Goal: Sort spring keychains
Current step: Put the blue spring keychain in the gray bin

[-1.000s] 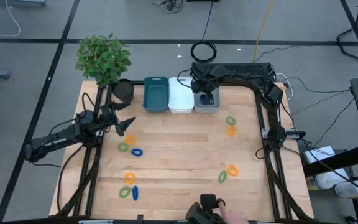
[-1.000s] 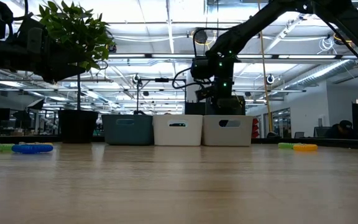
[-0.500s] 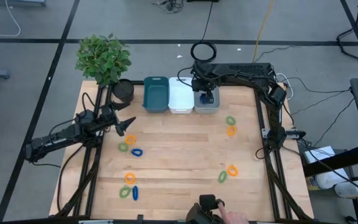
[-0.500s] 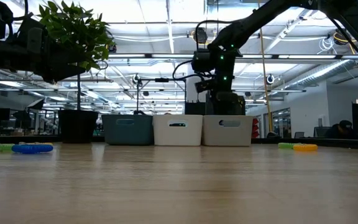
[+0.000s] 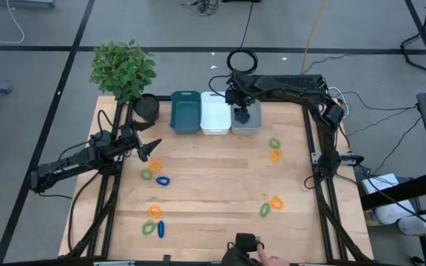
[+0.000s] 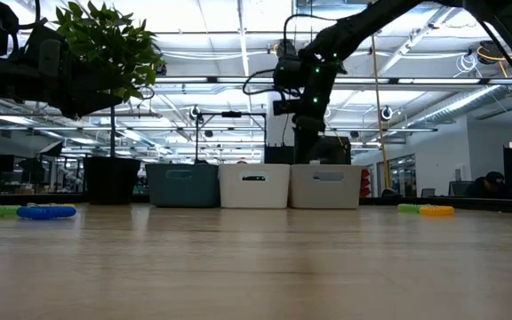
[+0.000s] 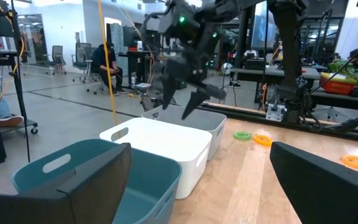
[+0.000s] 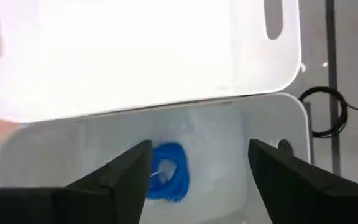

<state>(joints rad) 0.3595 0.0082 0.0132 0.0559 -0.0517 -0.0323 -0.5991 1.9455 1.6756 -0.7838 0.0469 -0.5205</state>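
Three bins stand in a row at the table's far edge: teal (image 5: 186, 112), white (image 5: 214, 112) and grey (image 5: 247, 124). My right gripper (image 5: 244, 111) hangs open above the grey bin (image 8: 272, 137), pointing steeply down. One blue spring keychain (image 8: 166, 171) lies on that bin's floor below the fingers, untouched. Other keychains lie flat on the wood: orange (image 5: 154, 164), green (image 5: 146, 175) and blue (image 5: 162, 180) at the left, and green (image 5: 274, 142) and orange (image 5: 275, 155) at the right. My left gripper (image 5: 154, 148) waits open and level at the left.
More keychains lie near the front: orange (image 5: 154, 211), green (image 5: 149, 228), blue (image 5: 160, 229), orange (image 5: 276, 201) and green (image 5: 265, 210). A potted plant (image 5: 123, 70) stands at the far left corner. A person's hand (image 5: 261, 256) shows at the near edge.
My right gripper has risen from inside the grey bin until it hangs above it, and has rolled a little as it rose. Its fingers stay open. The blue keychain stays on the bin's floor.
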